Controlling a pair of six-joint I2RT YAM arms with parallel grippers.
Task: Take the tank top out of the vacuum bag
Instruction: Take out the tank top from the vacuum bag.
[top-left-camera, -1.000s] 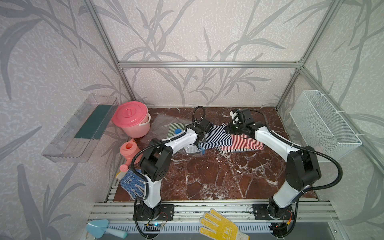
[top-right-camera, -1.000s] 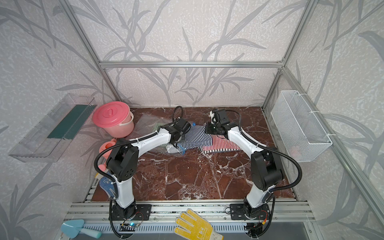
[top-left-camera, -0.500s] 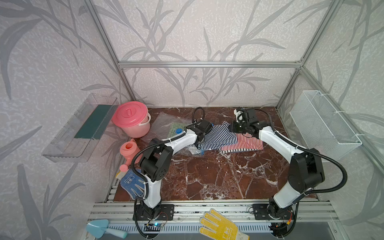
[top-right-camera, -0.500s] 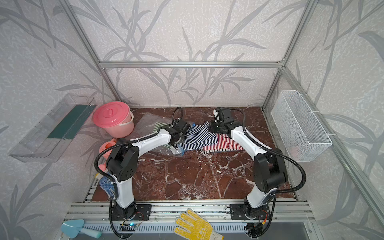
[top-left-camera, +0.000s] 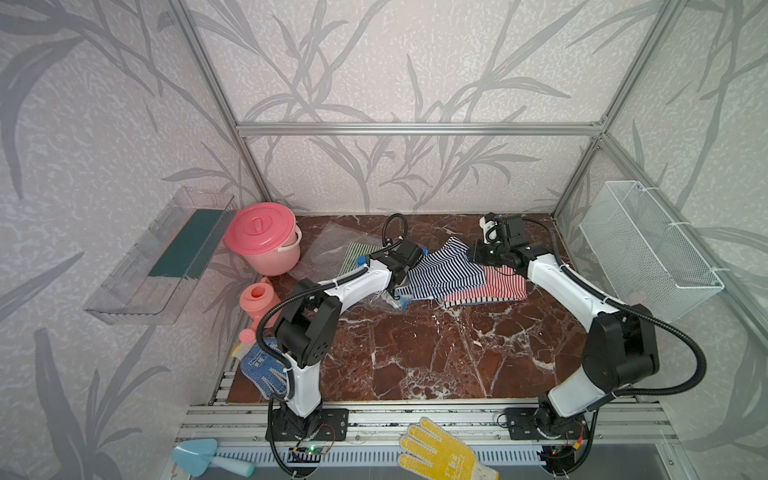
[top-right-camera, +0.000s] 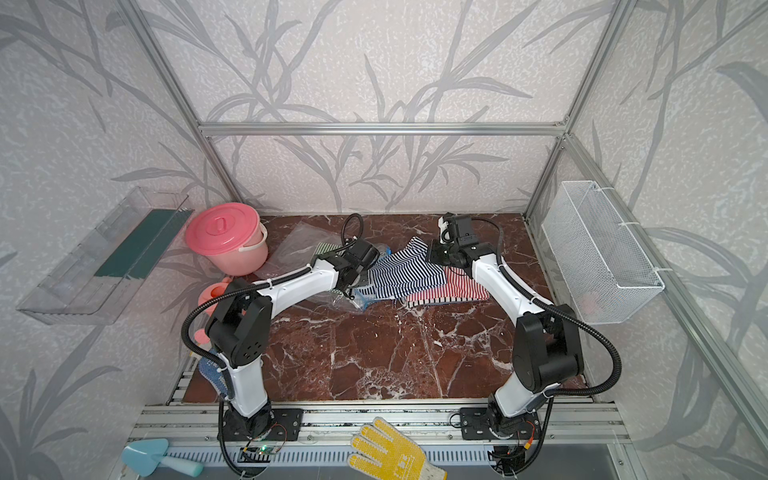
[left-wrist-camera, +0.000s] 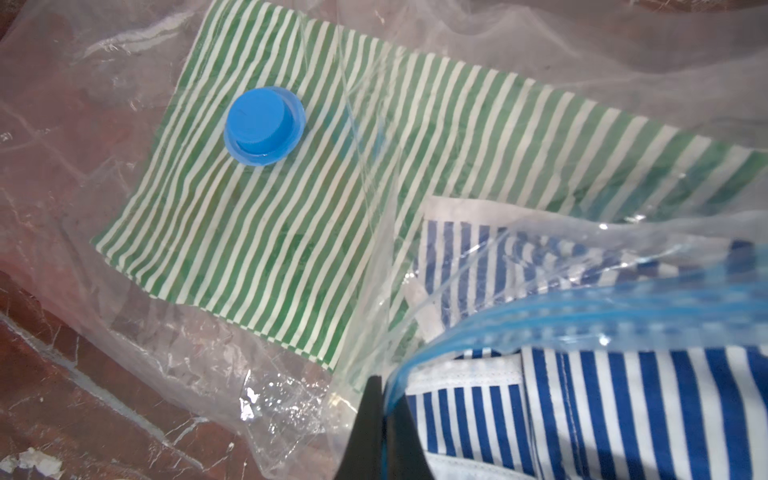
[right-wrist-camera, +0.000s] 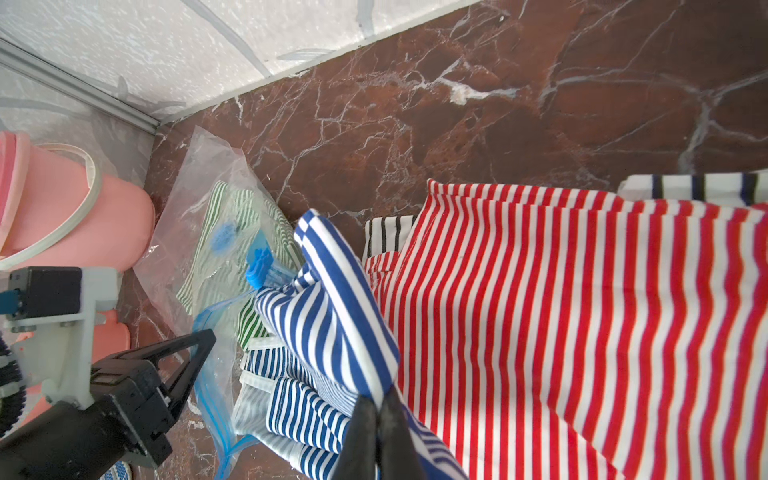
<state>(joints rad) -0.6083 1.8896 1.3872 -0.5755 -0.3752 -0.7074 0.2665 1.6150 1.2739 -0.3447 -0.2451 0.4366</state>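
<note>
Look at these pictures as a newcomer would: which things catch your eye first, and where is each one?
The blue-striped tank top stands out mid-table toward the back, pinched by the right end effector and partly out of the vacuum bag, whose blue zip edge the left end effector clamps. It lies over a red-striped garment; a pink lidded bucket sits in the back left corner.

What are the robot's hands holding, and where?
Left hand: the vacuum bag, by its blue zip strip. Right hand: the blue-striped tank top, by a fold.
</note>
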